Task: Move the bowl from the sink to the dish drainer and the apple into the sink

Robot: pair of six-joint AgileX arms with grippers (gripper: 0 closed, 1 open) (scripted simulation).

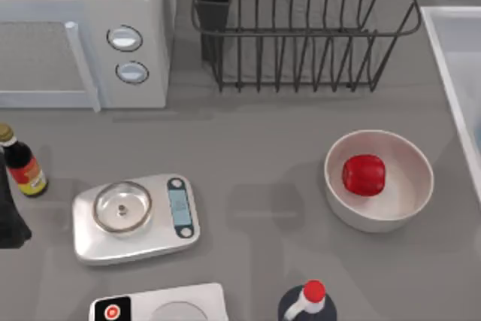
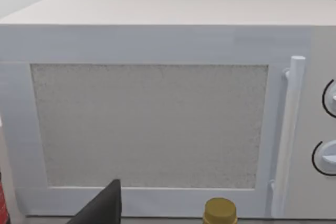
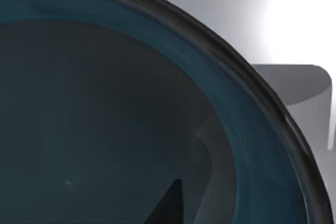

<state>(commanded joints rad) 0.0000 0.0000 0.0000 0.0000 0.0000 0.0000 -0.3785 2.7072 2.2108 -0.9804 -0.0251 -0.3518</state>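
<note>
The apple [image 1: 364, 174] sits inside the white bowl [image 1: 406, 199] on the table, right of centre, below the dish drainer [image 1: 301, 28]. The sink [image 1: 451, 43] lies at the right edge. The right wrist view looks close into the teal bowl [image 3: 131, 103]; the right gripper's state cannot be told. The left arm [image 1: 9, 208] is parked at the left edge, facing the microwave [image 2: 157, 103]; its state also cannot be told.

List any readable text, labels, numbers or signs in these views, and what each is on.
No text reads as words or numbers.
Sauce bottle: red and yellow label, print too small to read.
Kitchen scale: display panel blank, no digits legible.
Second scale: a red round symbol on a black panel, no legible characters.
Microwave: two dials, no markings legible.
</note>
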